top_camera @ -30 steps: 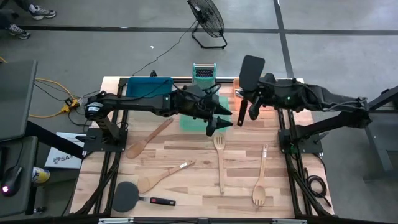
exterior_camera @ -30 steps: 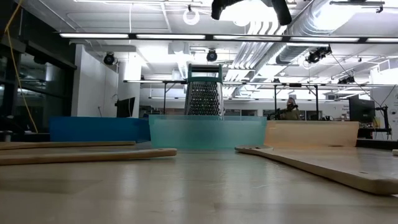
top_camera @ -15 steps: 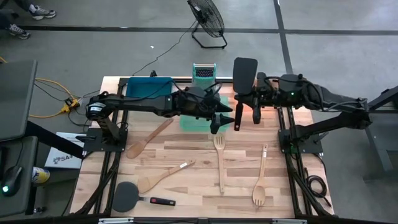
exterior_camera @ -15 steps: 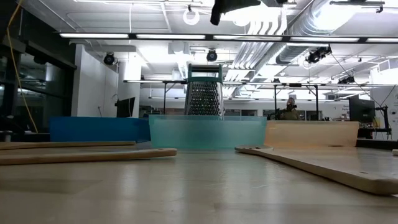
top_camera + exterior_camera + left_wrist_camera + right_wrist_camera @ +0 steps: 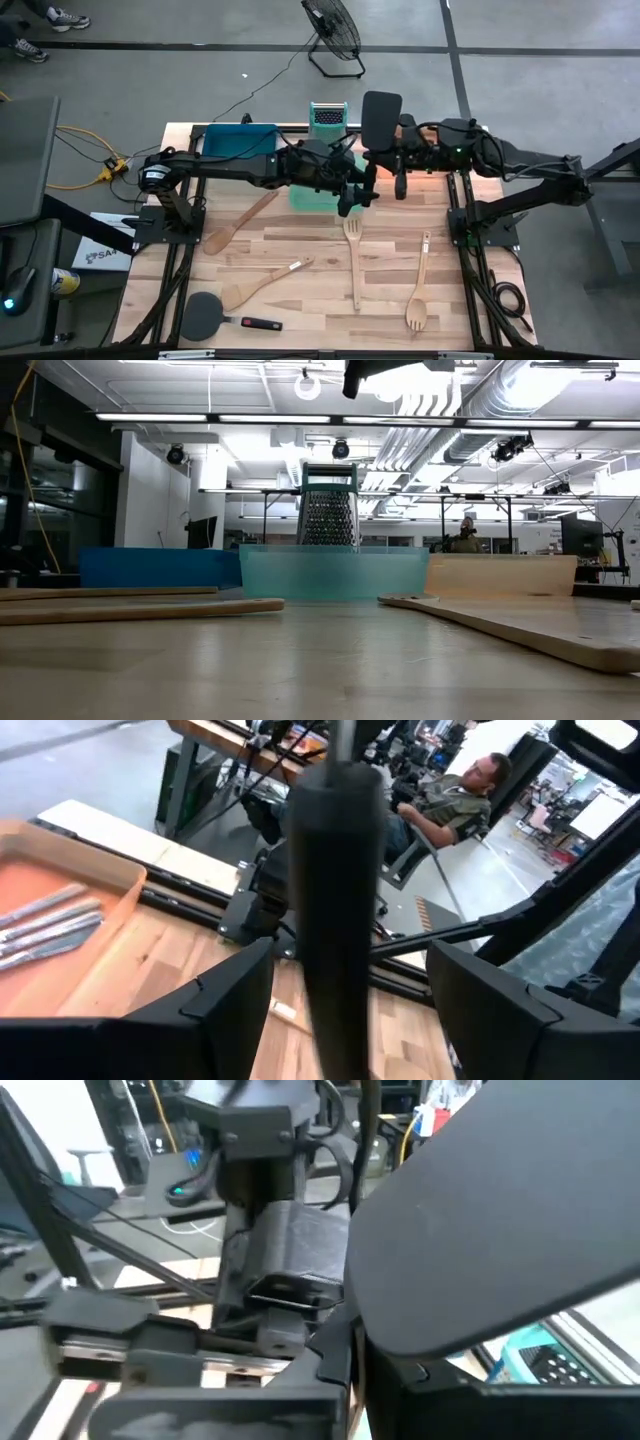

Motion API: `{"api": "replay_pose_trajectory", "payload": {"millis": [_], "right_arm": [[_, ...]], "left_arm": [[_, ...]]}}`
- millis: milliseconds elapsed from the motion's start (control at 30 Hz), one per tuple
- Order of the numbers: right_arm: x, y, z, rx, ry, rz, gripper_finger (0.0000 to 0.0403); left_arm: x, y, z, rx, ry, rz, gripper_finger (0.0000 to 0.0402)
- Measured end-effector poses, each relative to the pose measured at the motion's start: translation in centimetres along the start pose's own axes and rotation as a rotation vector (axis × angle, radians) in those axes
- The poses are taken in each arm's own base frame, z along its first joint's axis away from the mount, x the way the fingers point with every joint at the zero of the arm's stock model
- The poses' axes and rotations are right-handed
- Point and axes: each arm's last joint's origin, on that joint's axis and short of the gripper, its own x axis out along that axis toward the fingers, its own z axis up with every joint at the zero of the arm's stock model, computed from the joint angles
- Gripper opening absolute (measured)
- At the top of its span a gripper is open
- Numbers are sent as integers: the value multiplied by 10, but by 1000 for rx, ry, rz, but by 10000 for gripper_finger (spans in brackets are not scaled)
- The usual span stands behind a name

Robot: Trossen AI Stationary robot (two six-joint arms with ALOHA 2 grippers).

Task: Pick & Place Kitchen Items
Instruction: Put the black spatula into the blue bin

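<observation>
Right gripper [image 5: 400, 160]: closed on the handle of a black spatula [image 5: 381, 118], carried in the air above the back of the surface [image 5: 300, 245], between the green tray [image 5: 305, 197] and the orange tray [image 5: 60, 880]; the blade points toward the back edge, to the right of the box grater [image 5: 327, 116]. Left gripper [image 5: 358, 193]: jaws spread wide, holding nothing, with the spatula's dark handle standing between the open fingers [image 5: 230, 1005] in the left wrist view; whether they touch it cannot be told. Spatula, by judgement: light, rigid handle, blade probably somewhat flexible, smooth plastic liable to pivot in a narrow grip; best held on the handle near mid-length, clear of the other gripper. Orange tray: contains silver knives [image 5: 45, 925]. Remaining on the surface, well apart from both grippers: wooden slotted spatulas [image 5: 353, 255], wooden spoons [image 5: 235, 222], a second black spatula with red-tipped handle [image 5: 205, 316] at the front left. Blue tray [image 5: 240, 140] at back left.
</observation>
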Motion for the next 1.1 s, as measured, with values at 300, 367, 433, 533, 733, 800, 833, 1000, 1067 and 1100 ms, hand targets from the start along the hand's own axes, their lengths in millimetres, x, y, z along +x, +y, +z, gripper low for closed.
{"api": "replay_pose_trajectory", "payload": {"millis": [300,367,433,533,733,800,833,1000,1067,1100], "right_arm": [[-3,-1,1,-26,-3,-41,4],[-3,-1,0,-27,-1,-39,4],[-3,-1,0,-26,-1,-39,4],[-2,-1,1,-36,0,-40,4],[-2,-1,0,-29,7,-38,4],[-3,-1,-1,-30,11,-40,4],[-3,-1,-1,-27,13,-39,5],[-11,-1,0,2,10,-24,30],[-15,-2,-1,26,26,-19,51],[-16,-2,-2,40,36,-22,64]], "left_arm": [[0,0,-2,-29,24,-12,176],[0,0,-2,-29,24,-11,136],[0,0,-2,-29,27,-8,93],[0,1,-2,-17,28,-6,62],[0,2,-3,-5,40,1,62],[0,2,-4,-4,50,4,62],[0,2,-4,-3,51,5,62],[-1,2,-5,2,56,16,62],[-1,5,-4,1,59,24,62],[-1,5,-5,1,63,25,62]]}}
